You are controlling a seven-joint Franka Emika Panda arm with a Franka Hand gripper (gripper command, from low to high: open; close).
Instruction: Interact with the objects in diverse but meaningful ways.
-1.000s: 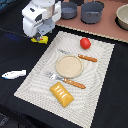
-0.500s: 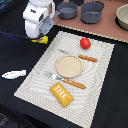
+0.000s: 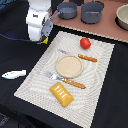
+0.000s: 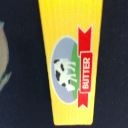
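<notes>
Looking at the exterior view, the white arm (image 3: 39,22) stands in the upper left of the frame, just left of the top corner of the pale striped mat (image 3: 102,65) that lies on the dark table (image 3: 117,100). Compared with the frame half a second before, the arm sits at almost the same place but has turned and come down a little, and all things on the mat lie as they did. A bit of yellow shows under the arm, but the claw itself is hidden, so I cannot tell if it is spread or pressed together. On the mat the red tomato (image 3: 85,43) is in the upper right part, the round beige plate (image 3: 68,65) is in the middle, and the orange ridged biscuit block (image 3: 61,94) lies low in the frame. The white-blue fish (image 3: 13,74) rests off the mat at the left edge. Two dark grey pots (image 3: 67,9) stand along the top.

In the wrist view, the yellow red-marked packet (image 4: 70,62) fills the middle of the frame from top to bottom on a dark ground. It carries a cow drawing and a red ribbon with the word BUTTER. No claw fingers show here.
</notes>
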